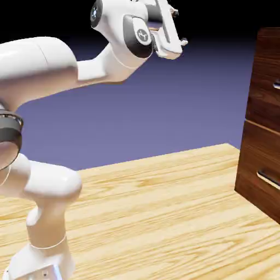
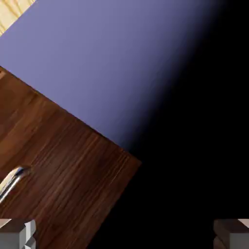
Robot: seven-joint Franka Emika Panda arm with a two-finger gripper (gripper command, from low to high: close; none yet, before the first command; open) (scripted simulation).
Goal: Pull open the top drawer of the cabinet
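The cabinet (image 1: 263,136) stands dark reddish-brown at the exterior view's right edge, partly cut off. Its top drawer (image 1: 268,71) sits flush in the front, and only the tip of its silver handle (image 1: 276,85) shows. My gripper (image 1: 180,26) hangs high at the top middle, well to the left of the cabinet and touching nothing. In the hand view a corner of the cabinet (image 2: 63,165) fills the lower left, with one end of a silver handle (image 2: 12,182) at the left edge. My gripper (image 2: 124,238) is open, its fingertips (image 2: 17,233) far apart with nothing between them.
A lower drawer (image 1: 257,175) with its own silver handle (image 1: 268,179) sits under the top one. The light wood table (image 1: 153,219) runs from the arm's base to the cabinet's foot. The blue-violet backdrop fades to black at the top.
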